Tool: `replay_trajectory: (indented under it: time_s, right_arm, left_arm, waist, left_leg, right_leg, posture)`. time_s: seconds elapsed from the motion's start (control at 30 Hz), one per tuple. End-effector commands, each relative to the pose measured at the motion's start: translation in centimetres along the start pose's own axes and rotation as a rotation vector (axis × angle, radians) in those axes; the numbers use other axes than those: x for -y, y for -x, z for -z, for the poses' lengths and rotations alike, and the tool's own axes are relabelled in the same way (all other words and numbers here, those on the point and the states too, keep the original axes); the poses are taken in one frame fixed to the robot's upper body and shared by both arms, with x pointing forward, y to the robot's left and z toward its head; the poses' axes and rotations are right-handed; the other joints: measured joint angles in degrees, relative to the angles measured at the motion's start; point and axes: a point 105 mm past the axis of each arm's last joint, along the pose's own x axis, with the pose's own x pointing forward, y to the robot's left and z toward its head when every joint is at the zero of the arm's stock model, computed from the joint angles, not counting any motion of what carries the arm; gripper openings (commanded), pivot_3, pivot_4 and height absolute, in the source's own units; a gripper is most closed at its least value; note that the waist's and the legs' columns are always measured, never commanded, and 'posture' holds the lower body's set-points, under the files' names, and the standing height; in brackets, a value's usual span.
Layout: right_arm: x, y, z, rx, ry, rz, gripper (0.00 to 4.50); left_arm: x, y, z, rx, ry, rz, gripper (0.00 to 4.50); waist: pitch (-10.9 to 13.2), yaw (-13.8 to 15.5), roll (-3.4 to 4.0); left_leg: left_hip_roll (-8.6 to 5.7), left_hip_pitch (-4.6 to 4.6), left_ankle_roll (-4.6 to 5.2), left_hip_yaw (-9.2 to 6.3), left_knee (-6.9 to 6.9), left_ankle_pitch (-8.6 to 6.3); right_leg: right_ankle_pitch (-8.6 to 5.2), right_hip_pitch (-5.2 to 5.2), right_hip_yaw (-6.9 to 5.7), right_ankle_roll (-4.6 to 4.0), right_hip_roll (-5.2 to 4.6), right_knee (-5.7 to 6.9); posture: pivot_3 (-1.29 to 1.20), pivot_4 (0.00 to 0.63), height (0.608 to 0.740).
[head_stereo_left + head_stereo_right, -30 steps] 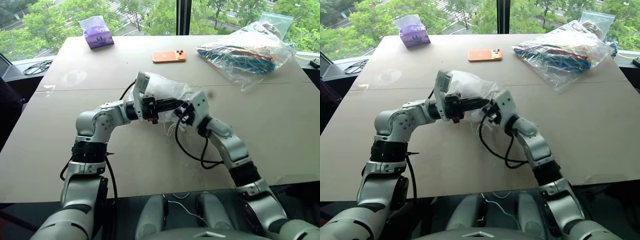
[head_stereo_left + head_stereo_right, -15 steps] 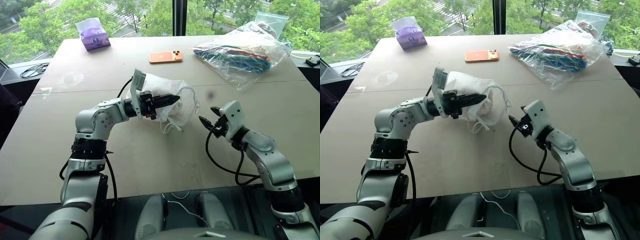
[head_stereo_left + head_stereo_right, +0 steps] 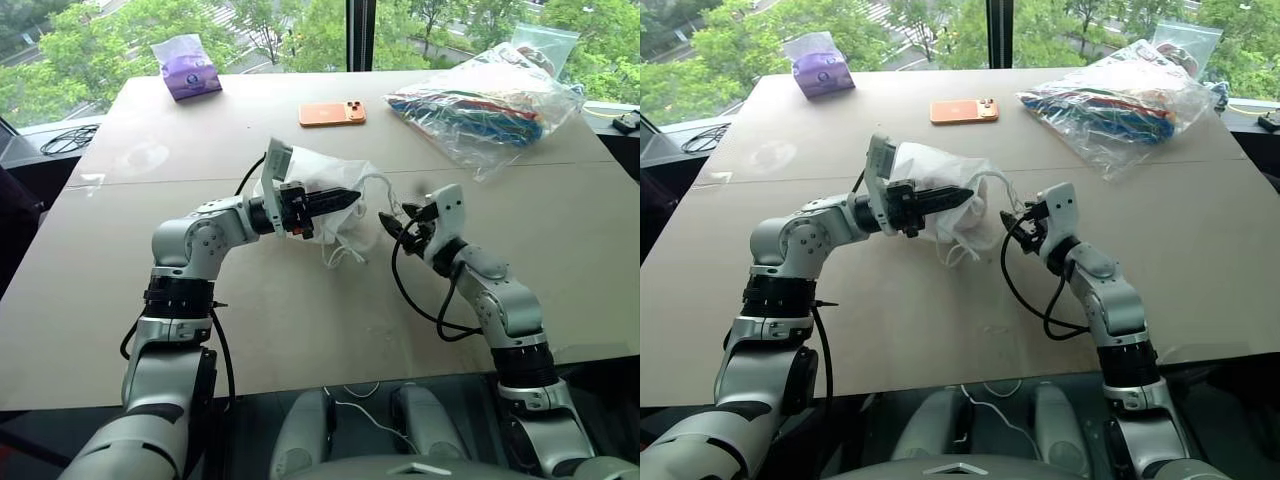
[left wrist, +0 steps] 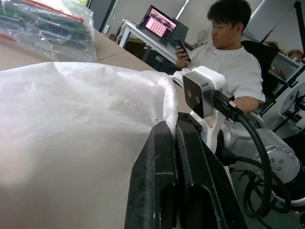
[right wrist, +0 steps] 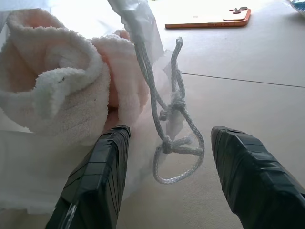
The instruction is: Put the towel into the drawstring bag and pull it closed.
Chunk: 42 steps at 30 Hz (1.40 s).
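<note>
At table centre, we found the right gripper (image 5: 167, 179) back beside the thin white crinkly drawstring bag (image 3: 335, 195).
Its fingers stood wide around the knotted white cord (image 5: 172, 143); the left gripper (image 3: 345, 197) clamped the bag's edge, pale pink towel (image 5: 62, 86) inside.

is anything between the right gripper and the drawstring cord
Nothing visible. The right gripper is open, and the knotted cord of the drawstring bag hangs between its fingers with white bag fabric and bare table behind it. The towel sits beside it in the bag's mouth.
</note>
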Motion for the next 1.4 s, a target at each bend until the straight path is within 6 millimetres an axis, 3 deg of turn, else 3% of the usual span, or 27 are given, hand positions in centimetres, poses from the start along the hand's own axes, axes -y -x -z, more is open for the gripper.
replay_trajectory:
  time_s: [0.03, 0.17, 0.2, 0.37, 0.47, 0.63, 0.77, 0.83, 0.93, 1.0, 1.1, 1.2, 1.27, 1.4]
  right_arm:
    - [0.0, 0.0, -1.4, 0.052, 0.033, -0.002, 2.08]
    - [0.0, 0.8, -1.5, 0.053, 0.05, -0.007, 0.29]
    - [0.0, 1.0, -1.5, 0.051, 0.053, -0.007, 0.05]
    - [0.9, 2.8, -1.9, 0.069, 0.039, 0.032, 0.05]
    - [1.3, 4.0, -2.6, 0.127, -0.057, 0.041, 0.05]
    - [4.2, 5.4, -3.1, 0.198, -0.181, 0.208, 0.05]
    - [6.2, 5.5, -5.1, 0.305, -0.249, 0.331, 0.05]
    - [6.9, 5.6, -6.5, 0.394, -0.344, 0.369, 0.05]
    - [7.1, 5.8, -6.4, 0.4, -0.377, 0.385, 0.0]
    - [7.1, 6.0, -6.0, 0.38, -0.365, 0.391, 0.0]
    - [7.0, 6.3, -5.7, 0.371, -0.368, 0.401, 0.0]
    - [6.9, 6.5, -5.3, 0.362, -0.373, 0.414, 0.0]
    - [6.8, 6.5, -5.1, 0.355, -0.375, 0.417, 0.0]
    - [6.6, 6.4, -4.8, 0.346, -0.384, 0.413, 0.0]
  left_arm:
    - [0.5, 0.1, -1.3, 0.026, -0.052, 0.012, 0.0]
    - [0.4, 0.1, -1.3, 0.023, -0.053, 0.008, 0.0]
    - [0.4, 0.2, -1.3, 0.023, -0.053, 0.008, 0.0]
    - [0.2, 0.2, -1.0, 0.016, -0.049, 0.004, 0.0]
    - [0.2, 0.2, -0.8, 0.01, -0.044, 0.003, 0.0]
    - [0.0, 0.0, 0.0, -0.026, -0.029, -0.007, 0.0]
    - [-0.1, -0.6, 0.2, -0.051, -0.061, 0.013, 0.0]
    - [-1.6, -1.3, 0.0, -0.088, -0.188, -0.028, 0.0]
    - [-3.1, -2.0, -0.7, -0.122, -0.337, -0.062, 0.86]
    - [-3.4, -2.2, -1.2, -0.104, -0.385, -0.071, 1.72]
    - [-2.2, -1.8, -1.9, -0.028, -0.355, -0.012, 3.13]
    - [0.1, 0.2, -1.9, 0.029, -0.254, 0.088, 3.13]
    - [0.5, 1.5, -1.4, 0.032, -0.213, 0.071, 3.13]
    - [1.8, 3.4, 0.9, -0.054, -0.158, 0.038, 3.13]
  waist:
    - [0.0, 0.0, 0.0]
    - [0.0, -0.1, 0.0]
    - [0.0, -0.1, 0.0]
    - [0.0, 0.0, 0.0]
    - [0.0, 0.0, 0.0]
    - [0.0, 0.0, 0.0]
    - [0.0, -0.1, 0.01]
    - [0.0, 0.0, 0.01]
    - [0.0, 0.4, 0.01]
    - [0.0, 0.4, 0.01]
    - [0.0, 0.3, 0.01]
    - [0.0, -0.5, 0.03]
    - [0.0, -0.7, 0.04]
    - [0.0, -0.5, 0.07]
  left_leg:
    - [-0.01, 0.0, 0.0, 0.0, 0.0, 0.0]
    - [0.0, 0.0, 0.0, 0.0, -0.01, 0.0]
    - [0.0, -0.01, 0.0, 0.01, -0.01, 0.0]
    - [0.0, -0.01, 0.0, 0.01, -0.01, 0.0]
    - [0.0, -0.01, 0.0, 0.0, -0.01, 0.0]
    - [0.03, 0.0, 0.0, 0.01, -0.01, 0.0]
    - [0.02, 0.01, 0.0, 0.03, -0.01, 0.0]
    - [0.02, 0.02, 0.0, 0.03, -0.01, 0.0]
    - [-0.08, 0.01, 0.0, 0.01, -0.01, 0.0]
    - [-0.09, -0.02, 0.0, 0.05, -0.03, 0.0]
    - [-0.06, -0.08, 0.01, 0.09, -0.1, -0.01]
    - [0.08, -0.1, 0.02, 0.13, -0.13, -0.01]
    - [0.12, -0.07, 0.02, 0.14, -0.14, -0.01]
    - [0.17, 0.02, 0.02, 0.12, -0.13, -0.01]
  right_leg:
    - [0.0, 0.0, 0.0, 0.0, 0.01, 0.0]
    - [0.0, -0.01, 0.0, 0.0, 0.01, 0.0]
    - [0.0, -0.01, 0.0, 0.0, 0.01, 0.0]
    - [0.0, -0.01, 0.0, 0.0, 0.01, 0.0]
    - [0.0, -0.01, 0.0, 0.0, 0.01, 0.0]
    - [0.0, -0.01, 0.01, 0.0, 0.0, 0.0]
    - [0.0, -0.01, 0.02, 0.0, 0.01, 0.01]
    - [0.0, -0.01, 0.03, 0.0, 0.02, 0.03]
    - [0.0, -0.01, -0.03, 0.0, 0.04, 0.03]
    - [0.0, 0.0, -0.01, 0.0, 0.02, -0.07]
    - [0.0, -0.03, 0.02, 0.01, 0.0, -0.2]
    - [-0.01, -0.12, 0.1, 0.01, 0.01, -0.14]
    - [-0.01, -0.16, 0.13, 0.0, 0.05, -0.08]
    - [-0.01, -0.15, 0.14, -0.01, 0.08, 0.07]
  posture:
    - [0.0, 0.15, 0.74]
    - [0.0, 0.15, 0.74]
    - [0.0, 0.15, 0.74]
    - [0.0, 0.15, 0.74]
    - [0.0, 0.15, 0.74]
    - [0.0, 0.15, 0.74]
    - [0.0, 0.15, 0.74]
    - [0.0, 0.15, 0.74]
    - [0.0, 0.15, 0.74]
    - [0.0, 0.15, 0.74]
    - [0.0, 0.15, 0.74]
    - [0.0, 0.15, 0.74]
    - [0.0, 0.15, 0.74]
    - [0.0, 0.15, 0.74]
